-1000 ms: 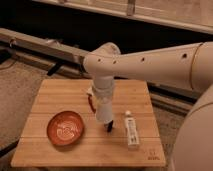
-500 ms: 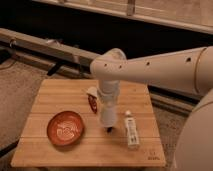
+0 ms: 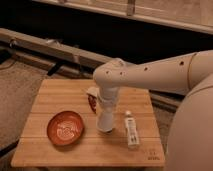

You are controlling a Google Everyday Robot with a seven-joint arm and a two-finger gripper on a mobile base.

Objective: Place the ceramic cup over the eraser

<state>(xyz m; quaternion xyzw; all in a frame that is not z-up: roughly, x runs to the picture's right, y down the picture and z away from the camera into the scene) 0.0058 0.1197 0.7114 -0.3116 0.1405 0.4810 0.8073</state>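
Centrally, item one: a slatted wooden table [image 3: 50,100], seen from above and in front, standing on a speckled floor before a dark wall with a pale rail. Item two: the robot arm [image 3: 150,75], cream-coloured, entering from the right edge, bending at a rounded joint above the table's middle and dropping straight down. Item three: the gripper [image 3: 105,117], at the arm's lower end, over the table's centre, between the bowl and the tube; how far it is open, and whether it has hold of anything, cannot be told. Item four: the ceramic cup [image 3: 104,126], taken to be the whitish, slightly tapered form right at the gripper's tip; whether it touches the wood cannot be told. Item five: an orange-red patterned bowl [image 3: 65,128], upright on the table's front left, apart from the cup. Item six: a white tube [image 3: 131,131] with a pale cap end, lying flat, lengthwise front to back, just right of the cup. Item seven: a whitish flat block [image 3: 92,91] behind the gripper, partly covered by the arm, with a small dark reddish shape [image 3: 92,103] directly in front of it. The eraser cannot be made out.
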